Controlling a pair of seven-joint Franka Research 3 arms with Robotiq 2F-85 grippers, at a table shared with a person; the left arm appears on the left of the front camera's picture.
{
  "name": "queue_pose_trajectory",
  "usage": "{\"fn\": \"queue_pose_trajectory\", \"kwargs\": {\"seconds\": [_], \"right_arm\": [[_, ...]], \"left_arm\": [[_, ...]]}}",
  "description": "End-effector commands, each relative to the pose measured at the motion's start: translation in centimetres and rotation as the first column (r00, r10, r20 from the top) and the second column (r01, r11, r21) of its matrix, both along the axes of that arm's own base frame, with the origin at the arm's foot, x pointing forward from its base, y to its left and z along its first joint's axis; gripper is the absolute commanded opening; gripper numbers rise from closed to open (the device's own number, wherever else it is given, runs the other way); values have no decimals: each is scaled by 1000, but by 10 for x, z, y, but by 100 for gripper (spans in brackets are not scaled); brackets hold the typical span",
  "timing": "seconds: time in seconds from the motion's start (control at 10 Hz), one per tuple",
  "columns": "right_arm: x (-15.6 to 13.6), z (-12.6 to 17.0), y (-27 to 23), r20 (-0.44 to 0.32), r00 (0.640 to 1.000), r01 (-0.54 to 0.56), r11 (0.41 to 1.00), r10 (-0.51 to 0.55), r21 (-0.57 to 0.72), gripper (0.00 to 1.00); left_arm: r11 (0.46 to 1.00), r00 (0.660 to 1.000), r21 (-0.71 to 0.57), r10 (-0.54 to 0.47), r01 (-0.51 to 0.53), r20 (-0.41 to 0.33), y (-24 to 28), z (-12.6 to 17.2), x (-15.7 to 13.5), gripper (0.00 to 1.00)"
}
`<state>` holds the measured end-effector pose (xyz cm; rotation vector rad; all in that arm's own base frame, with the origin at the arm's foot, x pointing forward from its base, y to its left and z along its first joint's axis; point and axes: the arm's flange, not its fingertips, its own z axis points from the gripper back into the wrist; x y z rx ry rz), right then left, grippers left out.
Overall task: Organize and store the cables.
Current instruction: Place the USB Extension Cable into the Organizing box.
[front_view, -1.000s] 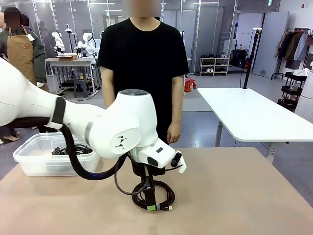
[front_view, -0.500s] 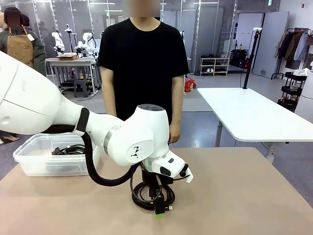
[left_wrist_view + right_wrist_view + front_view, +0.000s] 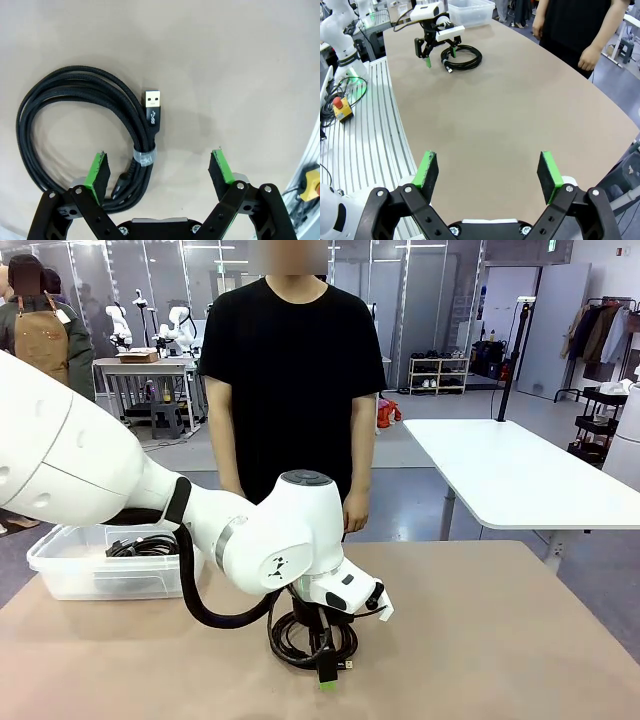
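Observation:
A coiled black cable (image 3: 75, 125) lies on the tan table (image 3: 500, 640), bound by a grey strap, its USB plug (image 3: 153, 107) pointing away from the wrist. My left gripper (image 3: 159, 169) hangs open right over it, and the strapped side of the coil lies between the green pads (image 3: 97, 170). In the front view the same coil (image 3: 290, 635) sits mid-table under the left gripper (image 3: 322, 662). More cables (image 3: 145, 545) lie in the clear bin (image 3: 60, 565). My right gripper (image 3: 487, 172) is open over bare table, far from the coil (image 3: 462, 56).
The clear plastic bin stands at the table's far left. A person in a black shirt (image 3: 290, 370) stands at the far edge, hands down at the sides. A red emergency stop (image 3: 340, 107) sits on the ribbed rail beside the table.
The left arm has swung right and dropped lower over the coil. Its jaws stay open, and the coil has not moved.

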<state>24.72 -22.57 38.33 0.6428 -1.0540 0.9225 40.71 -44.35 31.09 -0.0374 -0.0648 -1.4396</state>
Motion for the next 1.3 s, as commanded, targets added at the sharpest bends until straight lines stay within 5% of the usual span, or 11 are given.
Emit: {"fn": "queue_pose_trajectory", "kwargs": {"seconds": [0.0, 0.1, 0.2, 0.3, 0.4, 1.0, 1.2], "right_arm": [[0, 1, -1, 24, 1000, -2, 1000, 2, 0, 100], [0, 1, -1, 24, 1000, -2, 1000, 2, 0, 100], [0, 1, -1, 24, 1000, -2, 1000, 2, 0, 100], [0, 1, -1, 24, 1000, -2, 1000, 2, 0, 100], [0, 1, -1, 24, 1000, -2, 1000, 2, 0, 100], [0, 1, -1, 24, 1000, -2, 1000, 2, 0, 100], [0, 1, -1, 24, 1000, -2, 1000, 2, 0, 100]], "left_arm": [[1000, 1000, -6, -8, 8, -11, -8, -6, 7, 100], [1000, 1000, 9, 7, -7, -19, -7, -8, 8, 100], [1000, 1000, 0, 14, -14, -16, -4, -7, 8, 62], [1000, 1000, -2, 13, -13, -22, -4, -5, 7, 41], [1000, 1000, 6, 11, -11, -26, -4, -4, 7, 3], [999, 999, 40, 2, -1, -47, -2, 9, 3, 0], [999, 998, 21, -47, 47, -32, 13, 51, -9, 0]]}}
